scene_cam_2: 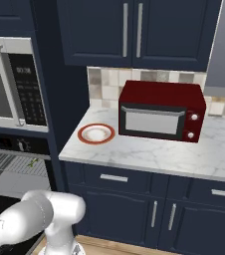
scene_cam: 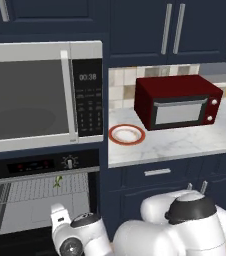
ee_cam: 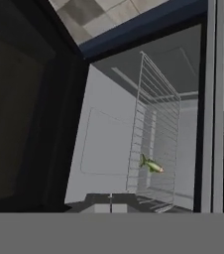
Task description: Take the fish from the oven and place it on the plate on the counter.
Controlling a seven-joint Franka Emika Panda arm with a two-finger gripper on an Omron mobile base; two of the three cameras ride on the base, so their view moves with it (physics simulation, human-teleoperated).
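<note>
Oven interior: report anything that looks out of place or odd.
The oven stands open with a tiny raw-looking fish lying bare on the wire rack, no tray beneath. Nothing looks spilled or damaged.

- Counter [scene_cam: 185, 142]: showing as white-grey marbled stone, smooth, w/ a soft sheen.
- Oven [scene_cam: 35, 165]: front panel reading as glossy black; wire rack [ee_cam: 156, 144] looking like thin bare metal; cavity walls appearing matt grey.
- Plate [scene_cam: 127, 134]: looking like smooth glazed ceramic, white centre w/ orange-red rim.
- Fish [ee_cam: 151, 165]: showing slick greenish-yellow skin.
- Microwave [scene_cam: 40, 95]: presenting silver metallic casing, dark glossy window.
- Toaster oven [scene_cam: 177, 102]: showing glossy red shell, silver trim.
- Cabinets [scene_cam_2: 134, 30]: appearing matt navy w/ brushed-metal handles.
</note>
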